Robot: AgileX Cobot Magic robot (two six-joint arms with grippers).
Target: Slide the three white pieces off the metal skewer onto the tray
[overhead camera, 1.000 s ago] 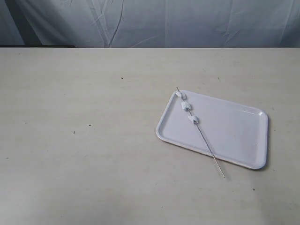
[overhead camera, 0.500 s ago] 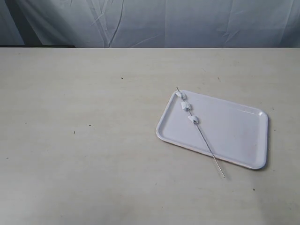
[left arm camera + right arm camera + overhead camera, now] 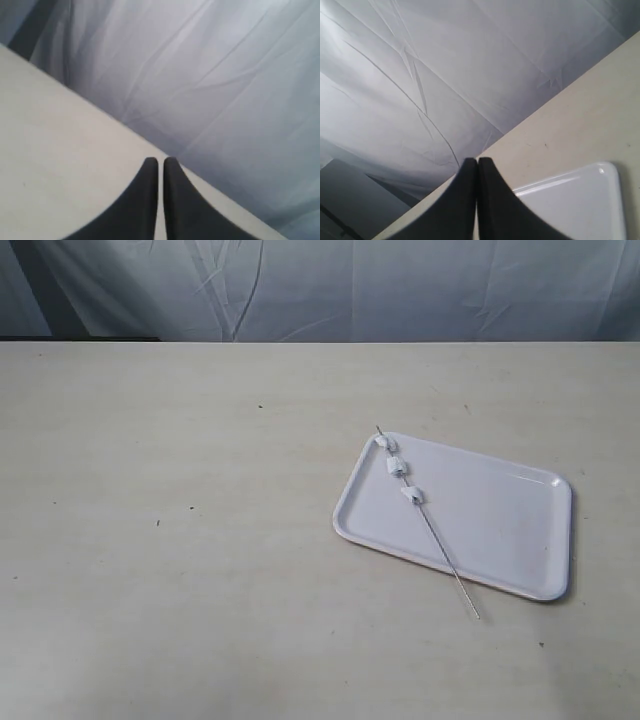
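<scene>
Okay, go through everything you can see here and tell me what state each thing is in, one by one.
tray: flat on the table, nothing loose on it.
metal skewer: lying diagonally across the tray, both ends past its rim.
three white pieces: all threaded on the metal skewer, none slid off.
left gripper: shut, holding nothing.
right gripper: shut, holding nothing.

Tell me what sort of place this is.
Probably a robot test bench rather than a kitchen: a bare pale table, a creased grey cloth backdrop behind it, and just one tray with a skewer laid across it.
</scene>
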